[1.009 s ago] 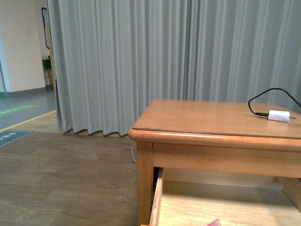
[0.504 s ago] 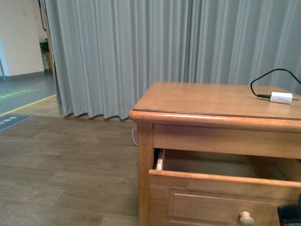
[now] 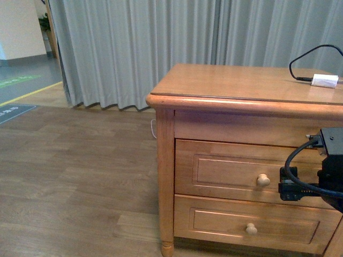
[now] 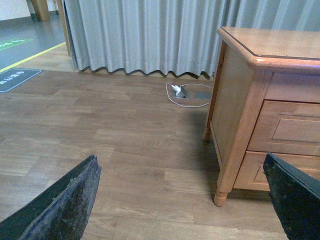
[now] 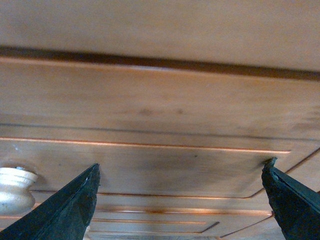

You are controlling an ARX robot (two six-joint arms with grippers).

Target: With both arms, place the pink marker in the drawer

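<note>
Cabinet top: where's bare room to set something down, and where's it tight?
The cabinet top is bare from its left edge across the middle, back to the curtain. Only the far right corner is taken, by the white plug and its black cable. The drawer front is crowded: the right hand sits open against it, beside the knob.

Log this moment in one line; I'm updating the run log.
top drawer: shut | pink marker: unseen | right gripper: open, facing drawer front | left gripper: open, empty
</note>
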